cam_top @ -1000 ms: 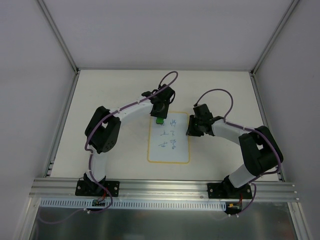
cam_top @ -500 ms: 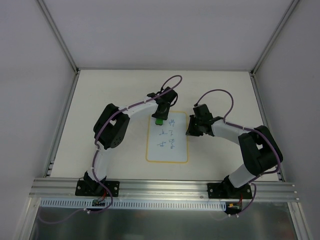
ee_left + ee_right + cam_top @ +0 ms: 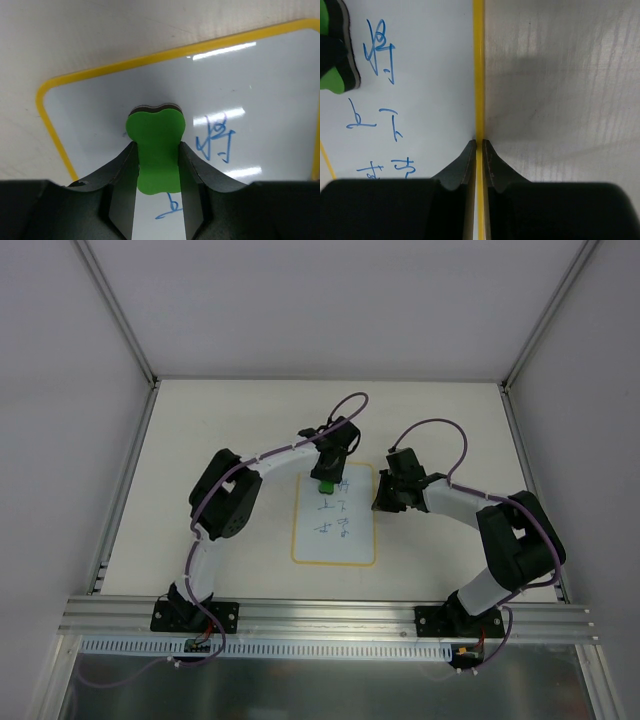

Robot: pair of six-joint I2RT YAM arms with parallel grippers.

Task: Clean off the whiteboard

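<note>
Two claws are at work: the left claw (image 3: 156,147) pinches the green eraser (image 3: 155,125), pressed near a far corner of the whiteboard (image 3: 260,85). The right claw (image 3: 478,144) nips the yellow rim (image 3: 478,60). The board lies flat mid-surface (image 3: 220,430). It looks thin, stiff, light and probably slick, so an edge hold suits it.

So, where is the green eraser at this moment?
In the top view, the green eraser is clamped in the left pincer, at the far edge of the whiteboard.
</note>
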